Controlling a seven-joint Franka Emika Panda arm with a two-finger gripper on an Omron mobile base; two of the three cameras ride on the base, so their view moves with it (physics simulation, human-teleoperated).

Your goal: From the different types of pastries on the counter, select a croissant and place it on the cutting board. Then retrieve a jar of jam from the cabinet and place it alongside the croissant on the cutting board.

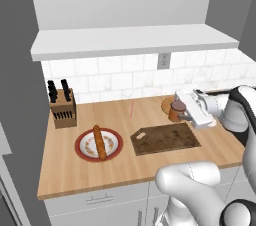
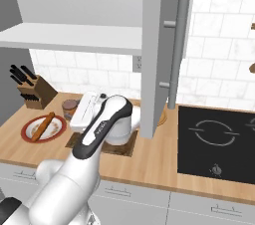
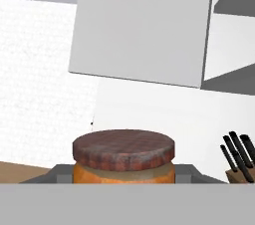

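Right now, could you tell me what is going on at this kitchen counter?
The white robot arm's gripper holds the small orange-brown jar with a reddish-brown lid, near the back right corner of the dark brown wooden cutting board. No pastry is visible on the board. A long golden-brown loaf lies on the red-rimmed round plate, with a wooden knife block behind it.

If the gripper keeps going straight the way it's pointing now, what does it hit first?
Beyond the jar of jam between its fingers, the gripper points left along the counter. The knife block seems the first thing that way, though depth and height are unclear.
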